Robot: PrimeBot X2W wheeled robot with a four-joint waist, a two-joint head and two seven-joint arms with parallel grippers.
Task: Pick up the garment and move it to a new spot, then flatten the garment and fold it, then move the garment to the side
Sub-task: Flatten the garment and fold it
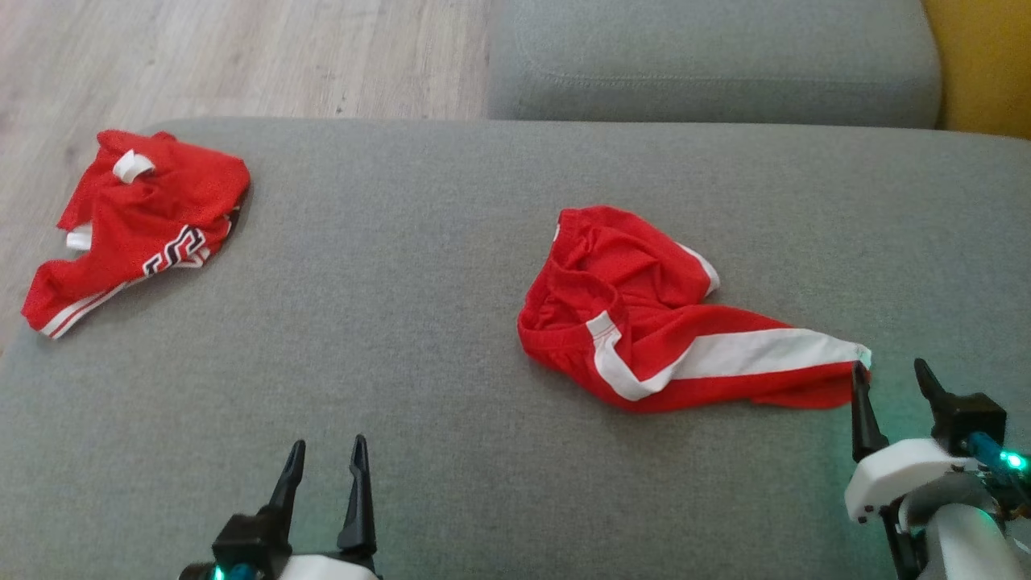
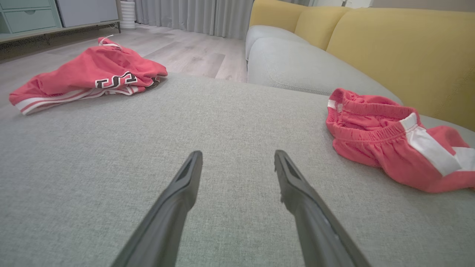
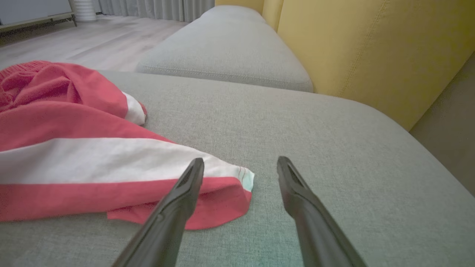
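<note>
Red shorts (image 1: 644,342) lie crumpled on the grey sofa cushion (image 1: 403,338), right of its middle. The elastic, gathered waistband faces the left hand's side and bulges open. One leg stretches flat toward the right hand (image 1: 888,365). A broad white stripe runs down that leg from the waistband to the hem, and a narrower white edge shows on the bunched far leg. The fabric is wrinkled and doubled over itself near the waist. The right hand is open and grips nothing; its inner finger stands at the hem corner of the stretched leg, the other over bare cushion. The left hand (image 1: 329,441) is open too, well apart from the shorts over bare cushion. A second red garment (image 1: 137,217) sits heaped at the cushion's far left corner, with white bands and bold black-and-white lettering that is folded and cannot be read. No readable label shows on the shorts.
</note>
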